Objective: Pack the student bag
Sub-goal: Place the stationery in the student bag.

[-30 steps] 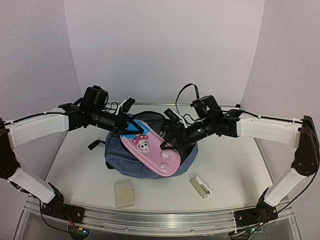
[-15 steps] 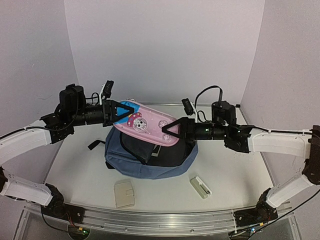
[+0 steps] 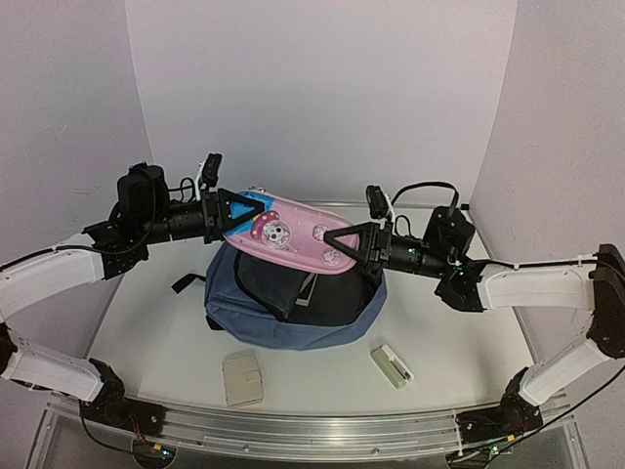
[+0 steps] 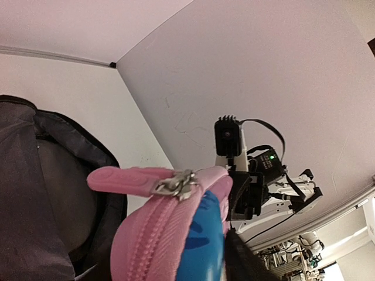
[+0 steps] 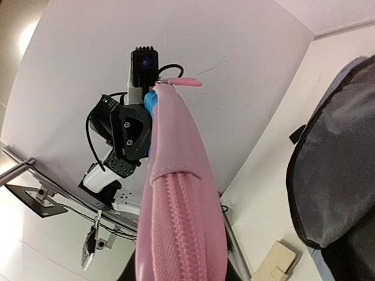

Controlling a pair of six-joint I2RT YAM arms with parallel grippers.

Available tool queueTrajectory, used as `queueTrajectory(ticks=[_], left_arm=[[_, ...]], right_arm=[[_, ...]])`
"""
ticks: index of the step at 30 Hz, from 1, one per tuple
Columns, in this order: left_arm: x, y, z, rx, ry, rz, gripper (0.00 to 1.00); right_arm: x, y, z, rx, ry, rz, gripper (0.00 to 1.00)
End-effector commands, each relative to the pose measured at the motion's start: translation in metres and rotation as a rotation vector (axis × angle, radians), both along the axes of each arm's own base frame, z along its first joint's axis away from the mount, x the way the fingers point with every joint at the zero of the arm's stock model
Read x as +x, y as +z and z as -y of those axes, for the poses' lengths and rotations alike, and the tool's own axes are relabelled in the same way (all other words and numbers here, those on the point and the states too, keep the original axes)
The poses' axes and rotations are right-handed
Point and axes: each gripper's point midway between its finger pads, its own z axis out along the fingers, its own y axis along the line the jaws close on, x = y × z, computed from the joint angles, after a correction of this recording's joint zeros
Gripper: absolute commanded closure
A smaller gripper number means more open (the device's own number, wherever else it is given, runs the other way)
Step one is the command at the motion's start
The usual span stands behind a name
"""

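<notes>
The student bag (image 3: 293,320) (slate-blue fabric, black zips and straps) is seen lying on the white surface (image 3: 156,313) at the middle, between the two arms, with its main opening gaping upward and its dark lining exposed. A pink pencil case (image 3: 288,233) is held in the air directly above that opening and clear of the bag; it is tilted, with its blue-patched end the higher one, towards the left arm. That blue end is enclosed by the fingers of the left tool (image 3: 232,210); in the left wrist view one black finger is seen against the blue patch, but whether the case is clamped there cannot be told. The opposite end of the case is gripped by the right tool (image 3: 344,244), whose jaws are drawn in narrow on it. In the left wrist view the pink zip pull (image 4: 126,178) is seen projecting sideways from the end of the case, with the bag's open rim below and behind it. Nearer the arm bases, a small beige box (image 3: 242,378) and a small white and green block (image 3: 392,364) are seen on the surface, apart from each other and from the bag.
</notes>
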Motion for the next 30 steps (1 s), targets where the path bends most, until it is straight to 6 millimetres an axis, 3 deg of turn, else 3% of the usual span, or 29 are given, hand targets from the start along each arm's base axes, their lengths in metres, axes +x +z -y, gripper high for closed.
queueTrajectory(ticks=[1,3,8,12,15,21,24,30], left_arm=[[0.016,-0.026,-0.004,0.112,0.083,-0.053,0.11],[0.024,-0.055,-0.016,0.207,0.161,-0.123,0.01],[0.028,-0.117,-0.051,0.303,0.282,-0.324,0.0],[0.027,-0.143,-0.074,0.342,0.375,-0.394,0.0],[0.028,-0.154,-0.075,0.354,0.378,-0.427,0.0],[0.037,-0.179,-0.068,0.397,0.367,-0.505,0.0],[0.041,-0.181,-0.064,0.371,0.369,-0.511,0.01],[0.048,-0.18,-0.05,0.315,0.325,-0.503,0.19]], right_arm=[[-0.001,0.025,0.008,0.075,-0.038,0.048,0.89],[0.012,0.016,0.018,0.01,-0.12,0.044,0.9],[0.069,-0.026,0.079,-0.282,-0.418,-0.024,0.98],[0.086,-0.048,0.122,-0.376,-0.505,-0.077,1.0],[0.09,-0.064,0.142,-0.451,-0.549,-0.106,1.0],[0.082,-0.101,0.147,-0.569,-0.514,-0.169,0.99],[0.073,-0.119,0.144,-0.614,-0.452,-0.19,0.99],[0.059,-0.133,0.129,-0.63,-0.314,-0.196,1.0]])
